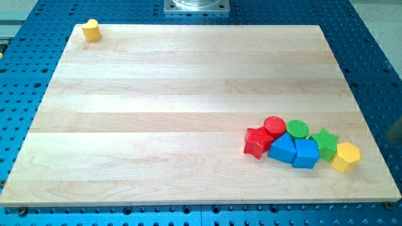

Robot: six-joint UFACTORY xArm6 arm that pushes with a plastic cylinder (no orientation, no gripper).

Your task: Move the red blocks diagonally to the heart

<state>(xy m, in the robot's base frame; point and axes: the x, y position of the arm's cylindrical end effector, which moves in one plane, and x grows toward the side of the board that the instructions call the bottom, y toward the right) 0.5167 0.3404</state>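
Observation:
A red star block [256, 142] and a red round block [274, 125] sit in a cluster at the view's lower right of the wooden board [157, 94]. The two red blocks touch each other. A yellow heart block [92, 29] stands alone at the board's top left corner, far from them. My tip shows, blurred and dark, at the view's right edge.
Packed against the red blocks are a green round block [298, 129], two blue blocks [283, 149] [306, 154], a green star block [325, 142] and a yellow hexagon block [345, 156]. The arm's metal base [197, 5] is at the view's top.

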